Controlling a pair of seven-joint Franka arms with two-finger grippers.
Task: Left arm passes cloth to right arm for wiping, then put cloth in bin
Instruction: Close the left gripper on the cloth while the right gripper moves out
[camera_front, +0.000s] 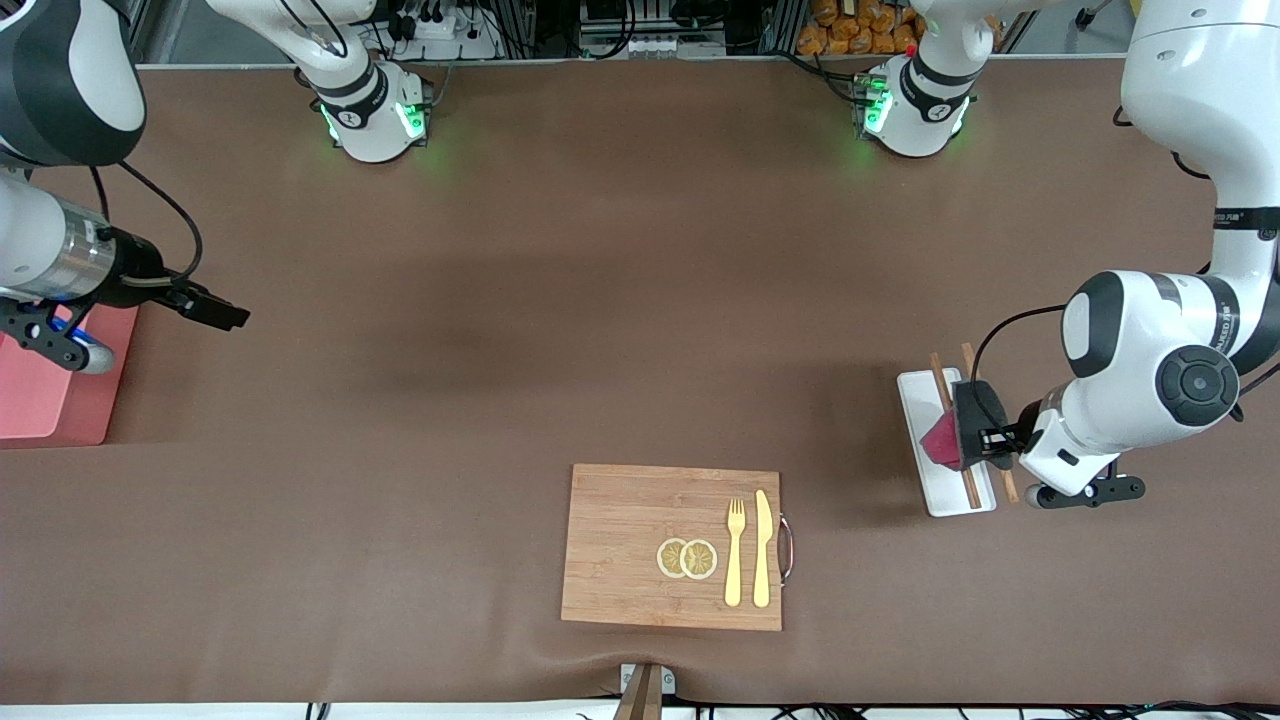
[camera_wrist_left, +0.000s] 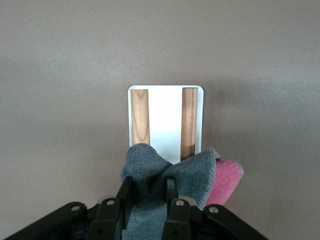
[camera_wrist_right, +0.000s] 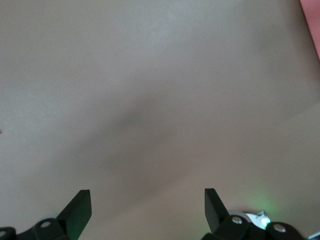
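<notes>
Cloth sits pinched in our left gripper over the white tray w/ two wood slats, bunched so it lifts clear for handoff. Fuzzy charcoal, magenta edge. Right gripper waits w/ fingers spread wide, near the pink bin.

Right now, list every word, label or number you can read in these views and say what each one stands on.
"FRANKA": the only lettering partly readable, in small grey print along the white jointed left arm near its elbow; the characters after it are too small to read.
A second grey print band higher on that arm: too blurred to read.
Round dark marks on both arm bases: too small to read.
The wrist views show no text.
</notes>
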